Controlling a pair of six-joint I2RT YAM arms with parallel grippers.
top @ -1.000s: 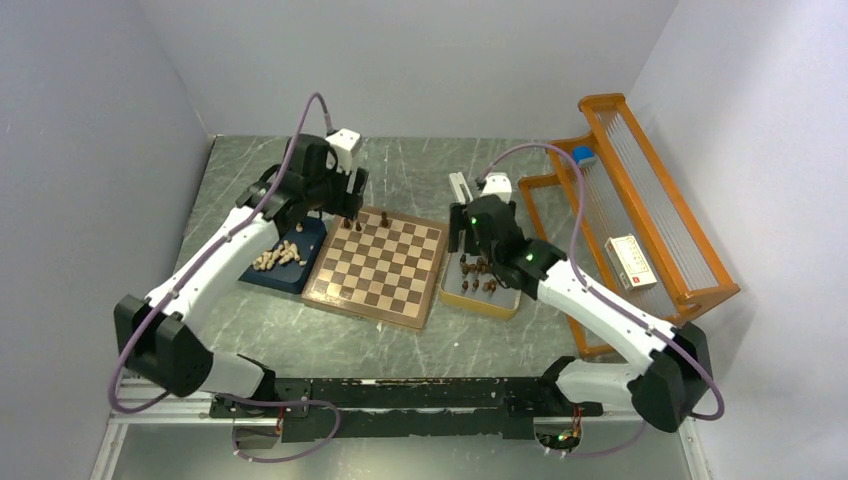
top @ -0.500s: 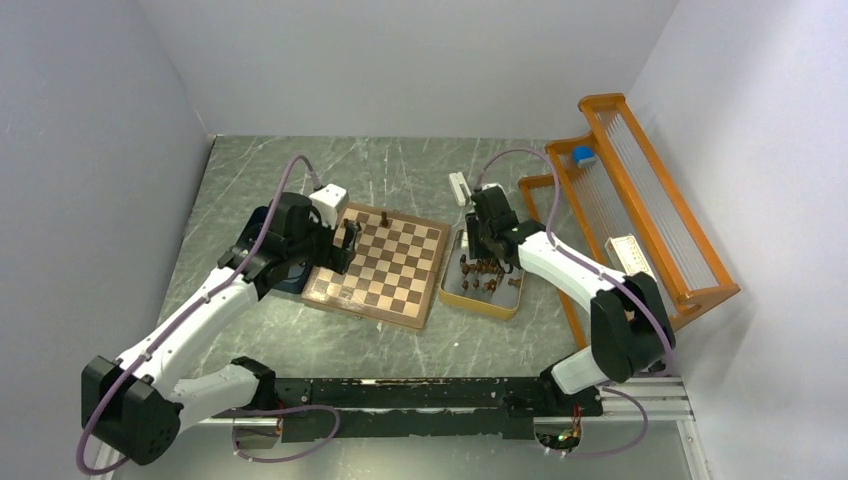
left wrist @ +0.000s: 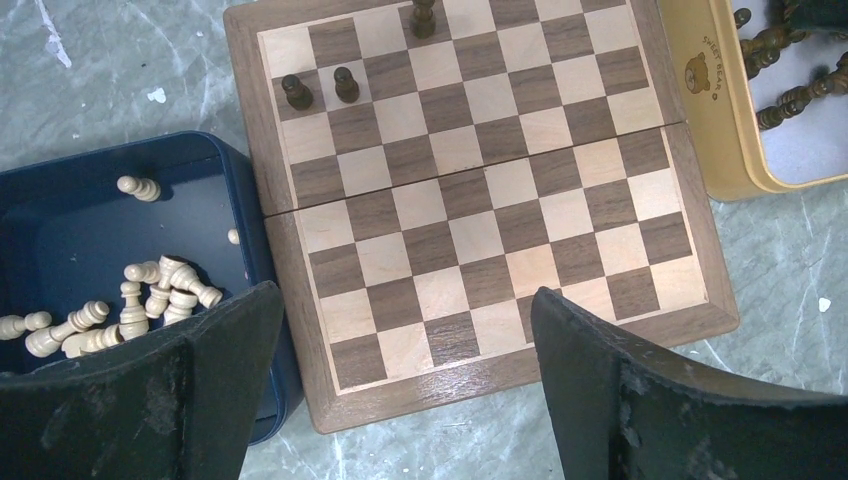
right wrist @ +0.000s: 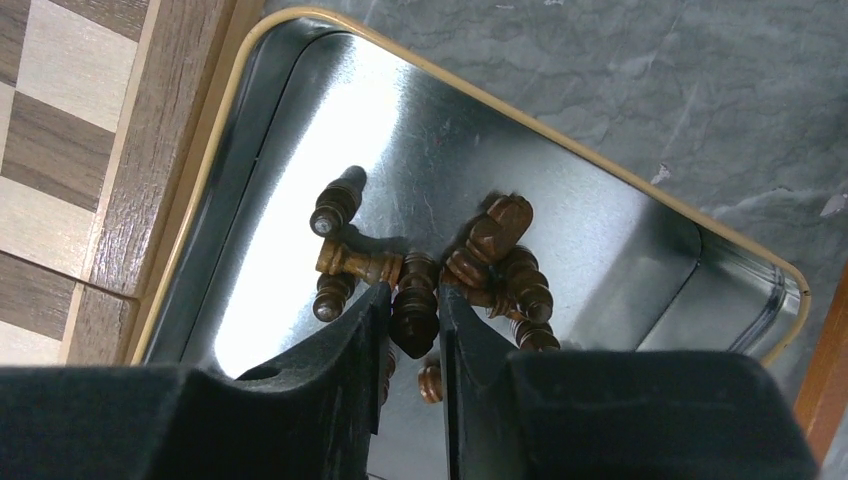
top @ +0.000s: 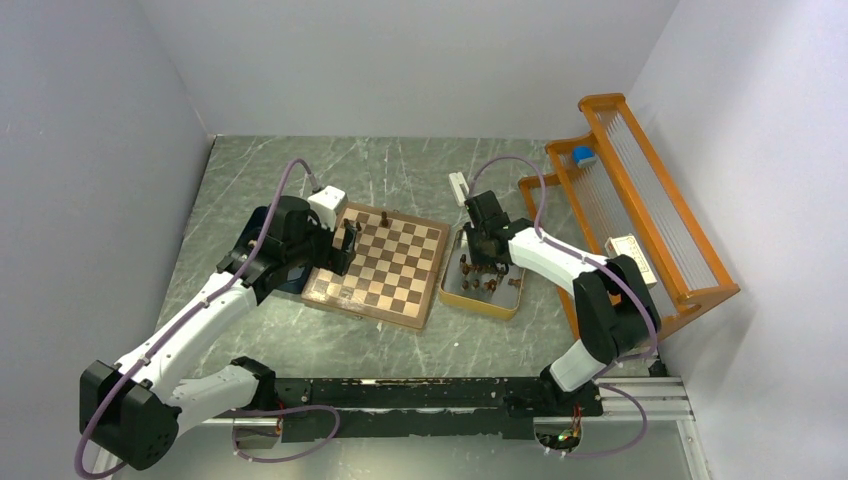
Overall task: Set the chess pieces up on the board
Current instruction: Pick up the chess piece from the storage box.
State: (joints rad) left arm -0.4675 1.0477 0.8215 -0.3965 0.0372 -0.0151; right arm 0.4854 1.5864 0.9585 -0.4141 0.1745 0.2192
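Robotics lab test cell, plain white panels (top: 400, 60) enclosing a grey marbled tabletop (top: 400, 170), black mounting rail (top: 400, 393) running along 6 o'clock.

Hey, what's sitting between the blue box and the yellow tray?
The board, with three dark pieces standing on it, seen in the left wrist view.

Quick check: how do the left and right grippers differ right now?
The left gripper is wide open and empty; the right gripper is closing on a dark piece. The left gripper hangs over the board, the right gripper in the yellow-rimmed tray. Both point downward.
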